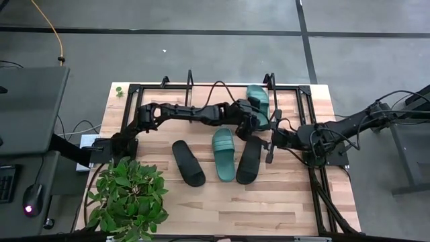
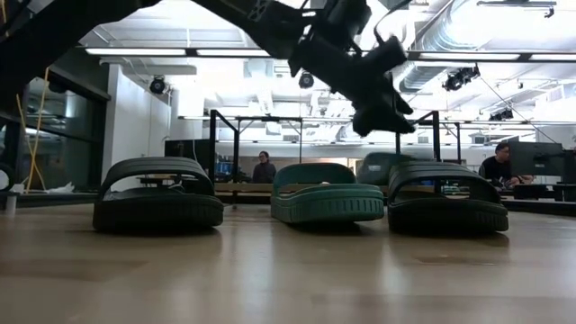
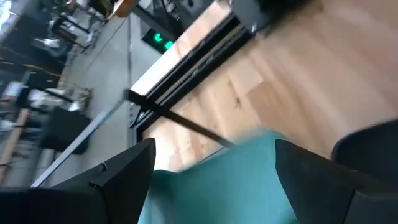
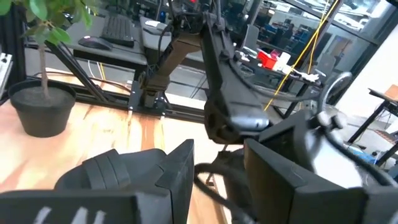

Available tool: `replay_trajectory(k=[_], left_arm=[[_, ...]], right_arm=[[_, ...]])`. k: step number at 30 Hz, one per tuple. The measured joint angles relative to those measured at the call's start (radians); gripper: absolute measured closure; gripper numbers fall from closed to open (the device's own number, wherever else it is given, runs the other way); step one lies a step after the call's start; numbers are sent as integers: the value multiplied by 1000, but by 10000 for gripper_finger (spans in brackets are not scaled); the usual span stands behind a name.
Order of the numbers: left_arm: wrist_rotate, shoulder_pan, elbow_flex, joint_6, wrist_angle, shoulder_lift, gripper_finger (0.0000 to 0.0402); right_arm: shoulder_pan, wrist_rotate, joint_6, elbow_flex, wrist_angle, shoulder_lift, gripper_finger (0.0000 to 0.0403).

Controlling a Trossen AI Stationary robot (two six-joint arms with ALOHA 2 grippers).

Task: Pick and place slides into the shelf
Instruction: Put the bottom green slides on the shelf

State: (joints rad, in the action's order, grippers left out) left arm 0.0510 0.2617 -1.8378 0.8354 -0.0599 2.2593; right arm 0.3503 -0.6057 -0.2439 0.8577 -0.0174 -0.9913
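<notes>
A teal slide (image 1: 257, 99) lies on the shelf (image 1: 154, 94) at its right end, near the far edge. My left gripper (image 1: 259, 115) hovers just over it, open. In the left wrist view the teal slide (image 3: 217, 180) shows below and between the spread fingers, and I see no touch. Three slides lie sole-down on the table in front of the shelf: a black one (image 1: 188, 163), a teal one (image 1: 224, 153) and another black one (image 1: 249, 160). My right gripper (image 1: 270, 151) waits part open, high above the table near that right black slide, with nothing between its fingers.
A potted plant (image 1: 127, 198) stands at the near left corner of the table. The shelf's black end frames (image 2: 216, 135) rise at the far side. Cables trail across the shelf and by the right arm. People sit in the room beyond the table.
</notes>
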Motion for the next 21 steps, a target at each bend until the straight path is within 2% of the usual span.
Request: replay_trajectory(k=[2,5,12,21], left_arm=[[-34,2,-18,-31,-29,0,90],[-34,0,-22,-39,-50,0,90],[99,1,-22,-33,-93,0,90],[162,6,-23,-55,-165,-61,90]], right_arm=[[-1,-2,5,0,-1,0,273],[0,8,11,0,-1,0,273],[0,12,10,0,-16,-1,273],[-1,-41,7,0,-67,24,273]])
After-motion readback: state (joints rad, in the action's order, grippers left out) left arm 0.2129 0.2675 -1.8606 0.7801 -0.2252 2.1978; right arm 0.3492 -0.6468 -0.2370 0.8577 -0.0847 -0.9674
